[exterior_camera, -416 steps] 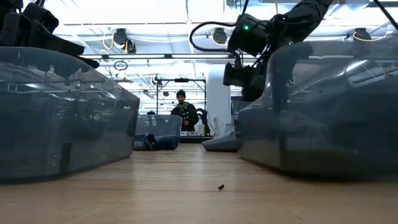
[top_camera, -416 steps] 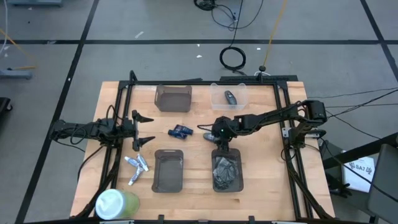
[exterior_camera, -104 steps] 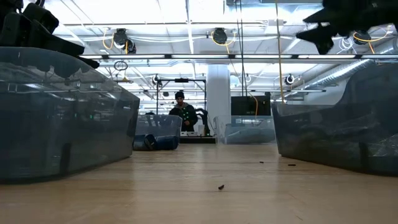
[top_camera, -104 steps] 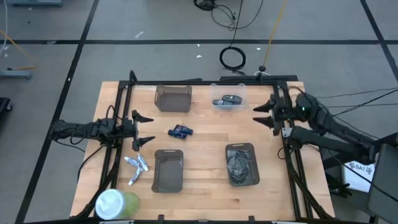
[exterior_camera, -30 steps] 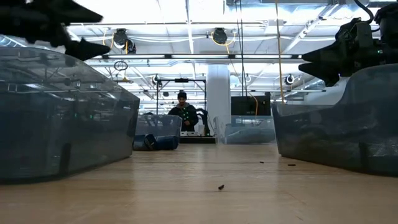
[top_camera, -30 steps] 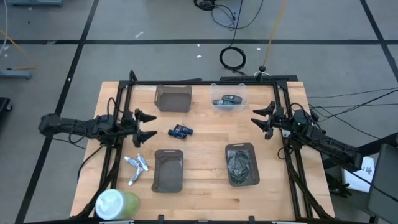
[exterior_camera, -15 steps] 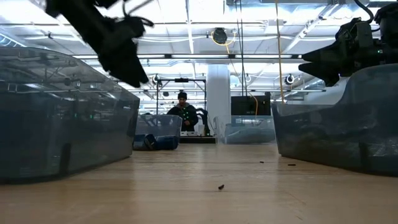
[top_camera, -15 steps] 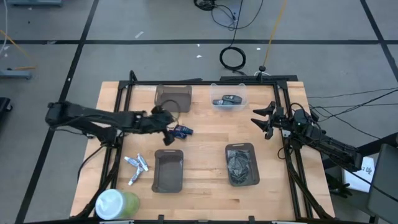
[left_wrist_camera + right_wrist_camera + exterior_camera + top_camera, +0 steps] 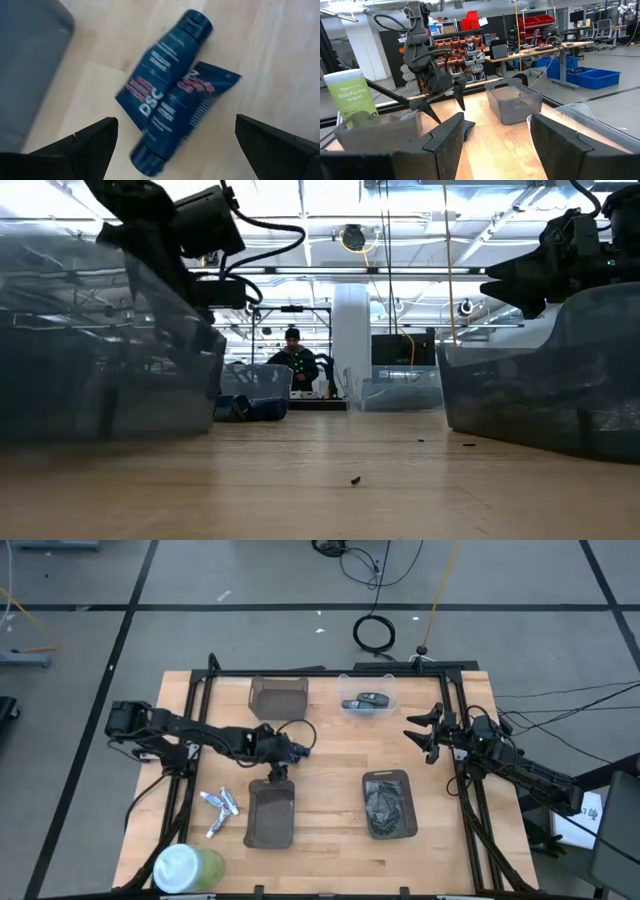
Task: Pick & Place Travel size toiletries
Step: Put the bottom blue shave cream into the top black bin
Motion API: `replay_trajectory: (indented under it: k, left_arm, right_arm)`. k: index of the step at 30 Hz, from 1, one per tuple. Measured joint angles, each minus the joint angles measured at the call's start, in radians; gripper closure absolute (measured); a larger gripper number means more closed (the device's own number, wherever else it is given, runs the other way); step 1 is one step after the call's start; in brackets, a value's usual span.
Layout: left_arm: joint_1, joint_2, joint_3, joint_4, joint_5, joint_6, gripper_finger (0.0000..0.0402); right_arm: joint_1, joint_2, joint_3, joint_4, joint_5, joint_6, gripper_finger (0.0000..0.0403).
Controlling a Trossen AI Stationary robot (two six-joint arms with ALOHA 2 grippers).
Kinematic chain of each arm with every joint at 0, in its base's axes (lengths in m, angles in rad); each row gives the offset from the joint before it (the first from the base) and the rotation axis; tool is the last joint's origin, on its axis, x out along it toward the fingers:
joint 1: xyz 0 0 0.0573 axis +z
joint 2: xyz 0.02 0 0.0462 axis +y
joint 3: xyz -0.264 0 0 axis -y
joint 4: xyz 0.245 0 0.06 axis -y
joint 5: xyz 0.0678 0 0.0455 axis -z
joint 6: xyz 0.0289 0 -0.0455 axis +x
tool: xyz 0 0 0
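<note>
Left gripper point(image 9: 277, 762): we have swung in from the table's left edge, fingers spread, over two blue tubes point(image 9: 170, 117). White tubes point(image 9: 218, 808) remain untouched beside the tray point(image 9: 271, 812). Right gripper point(image 9: 425, 732): parked, spread.

2 tubes point(image 9: 170, 110) lie side by side between the far bin point(image 9: 278, 697) and near tray point(image 9: 270, 813).

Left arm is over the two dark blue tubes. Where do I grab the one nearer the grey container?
Grip the dark blue tube across its round cap half, left end effector descending straight from above. It lies flat on the wood, and its flat end crowds the second tube; the cap half is clear both sides.
</note>
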Motion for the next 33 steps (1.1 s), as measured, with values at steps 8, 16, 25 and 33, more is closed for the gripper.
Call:
replay_trajectory:
  k: [8, 16, 25, 33]
  left_arm:
    - [0.001, 0.078, -0.003, 0.021, 0.005, 0.011, 0.0007]
    - [0.001, 0.086, -0.004, 0.035, -0.02, -0.002, 0.0007]
    - [-0.001, 0.086, -0.004, 0.043, 0.027, -0.046, 0.0007]
    - [-0.025, 0.086, -0.004, 0.087, 0.053, -0.043, 0.0038]
  right_arm:
    - [0.0, 0.0, 0.0, 0.0, 0.001, 0.0, 0.0185]
    - [0.0, 0.002, 0.0, -0.002, 0.0, 0.0, 0.0184]
    - [0.0, 0.003, 0.0, -0.002, 0.0, 0.0, 0.0187]
    - [0.0, 0.003, 0.0, -0.002, 0.0, 0.0, 0.0184]
